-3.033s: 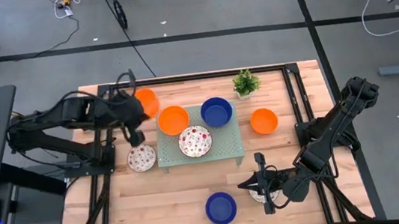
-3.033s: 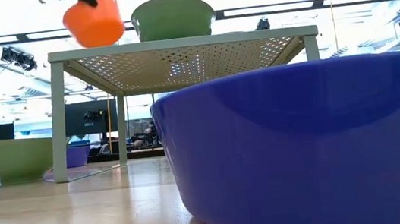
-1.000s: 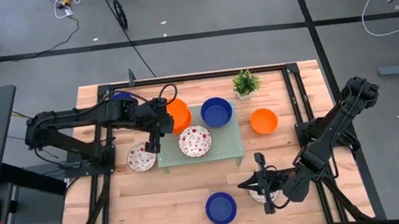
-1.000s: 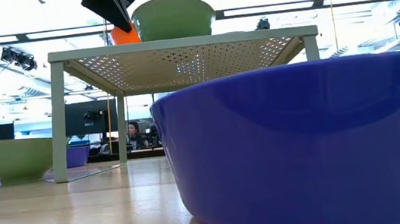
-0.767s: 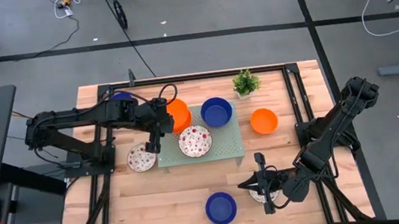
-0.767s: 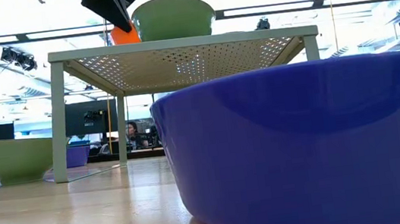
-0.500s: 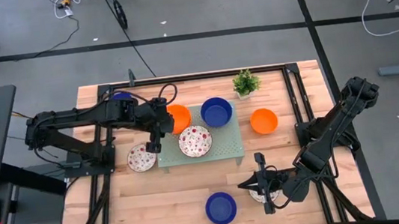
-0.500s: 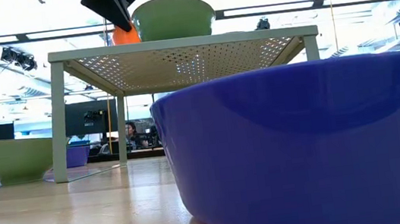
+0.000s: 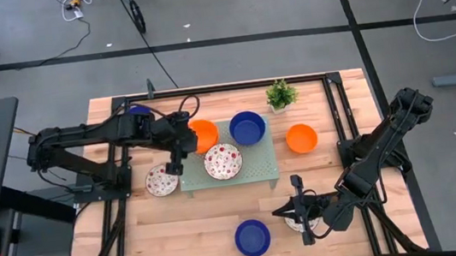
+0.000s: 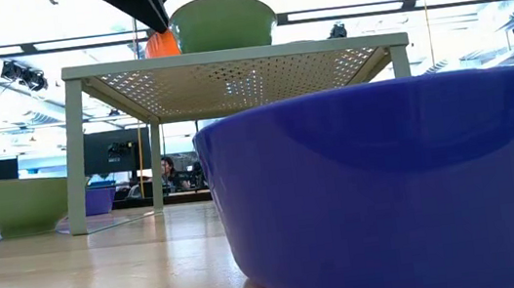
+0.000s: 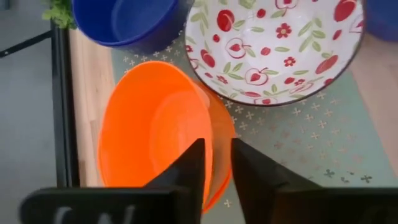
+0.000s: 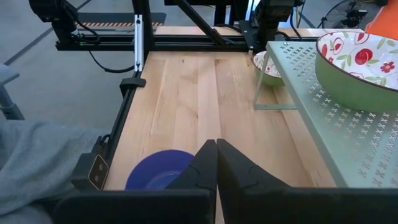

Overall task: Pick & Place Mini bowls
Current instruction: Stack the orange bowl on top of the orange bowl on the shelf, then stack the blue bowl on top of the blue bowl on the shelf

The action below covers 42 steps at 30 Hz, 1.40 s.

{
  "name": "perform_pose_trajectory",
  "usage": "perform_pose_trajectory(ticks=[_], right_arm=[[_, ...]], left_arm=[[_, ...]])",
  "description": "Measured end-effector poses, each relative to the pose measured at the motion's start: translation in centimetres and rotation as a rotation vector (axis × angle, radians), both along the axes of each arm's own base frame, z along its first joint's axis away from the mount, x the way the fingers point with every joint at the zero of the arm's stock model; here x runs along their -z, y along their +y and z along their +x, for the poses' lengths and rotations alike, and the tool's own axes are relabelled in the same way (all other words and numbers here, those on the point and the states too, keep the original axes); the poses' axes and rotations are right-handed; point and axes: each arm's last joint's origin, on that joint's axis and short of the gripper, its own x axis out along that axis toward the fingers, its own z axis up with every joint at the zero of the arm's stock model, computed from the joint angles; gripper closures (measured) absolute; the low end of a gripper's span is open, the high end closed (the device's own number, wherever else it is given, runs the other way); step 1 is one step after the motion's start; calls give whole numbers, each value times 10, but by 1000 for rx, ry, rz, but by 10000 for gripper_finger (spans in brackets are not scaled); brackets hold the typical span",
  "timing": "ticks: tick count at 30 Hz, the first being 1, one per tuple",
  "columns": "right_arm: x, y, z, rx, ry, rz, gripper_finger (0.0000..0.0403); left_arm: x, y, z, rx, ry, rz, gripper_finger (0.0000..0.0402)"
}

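My left gripper is over the far-left corner of the pale green tray, partly open at an orange bowl. That bowl seems to sit nested in a second orange bowl. A dark blue bowl and a speckled bowl stand on the tray. Another speckled bowl rests on the table left of the tray, and an orange bowl to its right. My right gripper waits shut near the table's near-right edge, beside a blue bowl. My left gripper stands open around the orange bowl's rim on the side toward the table's left. One finger is inside the bowl and the other finger outside. The fingers slant down from the table's left. The bowl sits tilted on the tray's corner.
A small potted plant stands past the tray's far-right corner. The tray stands on legs with room beneath it. Bare wood lies between the tray and the near blue bowl. Black frame rails border the table.
The orange bowl at my left gripper is still tilted and has settled lower on the tray's far-left corner. The gripper has let go of it. My right arm has stayed still.
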Motion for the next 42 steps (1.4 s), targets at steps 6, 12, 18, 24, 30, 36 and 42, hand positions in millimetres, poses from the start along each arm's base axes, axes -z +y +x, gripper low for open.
perform_pose_trajectory(ticks=[6,12,18,24,30,36,42], right_arm=[[0,0,0,0,0,0,396],[0,0,0,1,1,-2,396],[0,0,0,1,4,-4,396],[0,0,0,3,4,-2,396],[4,1,1,3,13,-15,396],[18,4,4,-2,71,-55,396],[23,6,5,5,98,-21,396]], left_arm=[[3,-1,3,44,20,-4,393],[6,0,4,2,31,17,378],[6,1,4,-30,28,-4,323],[5,1,1,-49,40,16,254],[0,1,-10,-59,52,-9,279],[-8,-1,-34,-46,-28,-67,354],[23,-8,-81,-91,-112,-167,394]])
